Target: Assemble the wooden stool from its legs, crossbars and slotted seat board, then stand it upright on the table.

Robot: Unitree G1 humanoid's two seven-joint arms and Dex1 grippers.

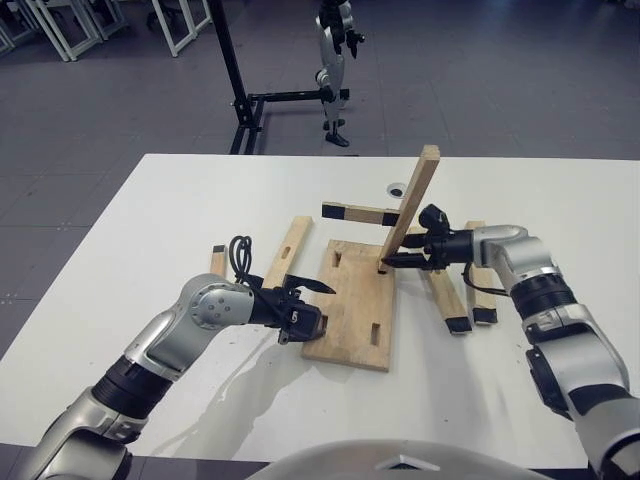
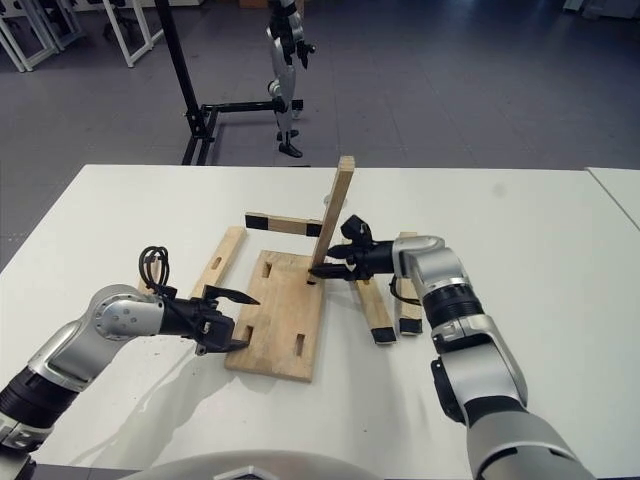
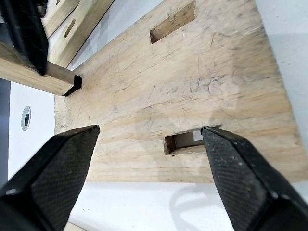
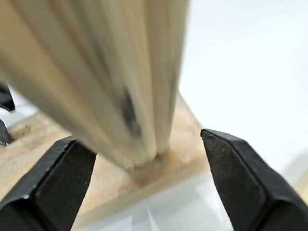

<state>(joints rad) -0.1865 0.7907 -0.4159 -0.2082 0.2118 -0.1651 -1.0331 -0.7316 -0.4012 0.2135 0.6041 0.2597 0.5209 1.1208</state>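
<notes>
Wooden seat board [image 1: 357,312] lies flat on the white table [image 1: 120,260], with the left gripper [image 1: 325,306] at its left edge, fingers spread wide. Farther back, the right gripper [image 1: 386,263] has its jaws open either side of the leg's [image 1: 413,203] foot without touching it. The leg stands tilted in the board's far slot.

The white table [image 1: 150,210] bears the slotted seat board [image 1: 356,312] and loose wooden bars [image 1: 288,250].

One slotted seat board [image 1: 350,310], one upright leg [image 1: 410,210], and seemingly four loose wooden pieces [image 1: 287,250] lying around.
</notes>
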